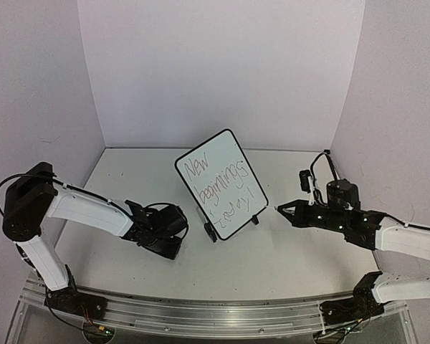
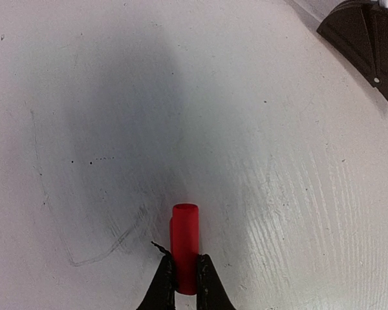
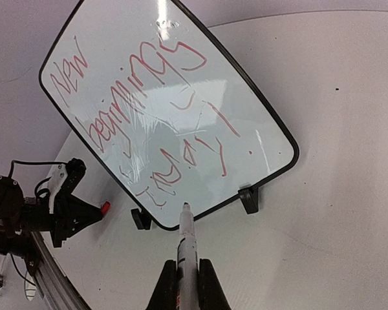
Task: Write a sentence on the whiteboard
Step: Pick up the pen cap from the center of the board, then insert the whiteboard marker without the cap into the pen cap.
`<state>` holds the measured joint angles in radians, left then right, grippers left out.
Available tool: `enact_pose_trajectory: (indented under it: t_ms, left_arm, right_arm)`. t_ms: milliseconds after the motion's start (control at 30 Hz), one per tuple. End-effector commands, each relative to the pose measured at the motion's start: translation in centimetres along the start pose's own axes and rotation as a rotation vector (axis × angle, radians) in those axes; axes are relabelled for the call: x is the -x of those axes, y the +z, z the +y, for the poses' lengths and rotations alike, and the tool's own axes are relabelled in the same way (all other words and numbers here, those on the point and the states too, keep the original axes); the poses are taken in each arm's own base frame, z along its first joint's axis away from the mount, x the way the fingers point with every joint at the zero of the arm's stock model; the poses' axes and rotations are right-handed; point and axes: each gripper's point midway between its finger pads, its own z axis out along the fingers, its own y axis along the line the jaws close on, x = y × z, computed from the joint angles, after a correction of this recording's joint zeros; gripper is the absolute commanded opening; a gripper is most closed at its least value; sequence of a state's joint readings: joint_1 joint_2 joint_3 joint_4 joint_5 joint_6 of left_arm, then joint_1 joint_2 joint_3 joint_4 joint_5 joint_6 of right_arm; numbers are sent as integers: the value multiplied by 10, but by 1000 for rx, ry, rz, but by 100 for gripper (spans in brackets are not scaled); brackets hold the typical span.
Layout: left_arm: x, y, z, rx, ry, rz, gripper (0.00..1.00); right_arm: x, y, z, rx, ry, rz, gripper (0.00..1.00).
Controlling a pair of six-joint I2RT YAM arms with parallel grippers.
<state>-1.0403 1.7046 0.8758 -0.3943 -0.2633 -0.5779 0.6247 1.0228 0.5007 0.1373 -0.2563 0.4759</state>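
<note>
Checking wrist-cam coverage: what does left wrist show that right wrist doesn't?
Left wrist only: faint scuff marks up close. Right wrist only: the sentence in red on the whiteboard, and the marker in the right tool, tip by the board's lower edge. Both: the red cap pinched in the left tool, and the table.

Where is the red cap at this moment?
In the left wrist view, the red cap is clamped in the left pincer, low over the table, to the left of the whiteboard.
</note>
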Motion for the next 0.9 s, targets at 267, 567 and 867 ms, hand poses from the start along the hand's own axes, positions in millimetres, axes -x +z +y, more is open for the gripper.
enact_pose_trajectory:
  t_ms: [267,567,867]
  left_arm:
    - [-21,-51,-34,-207,239,-14,0]
    - [-12,-135,-103,-555,504,-163,0]
    - [-3,-176,-136,-720,661,-256,0]
  right_arm:
    - [-14,-16,47,171,14,229,0]
    - [-35,-22,105,504,121,503,0]
    - [-46,-24,131,631,159,627,0]
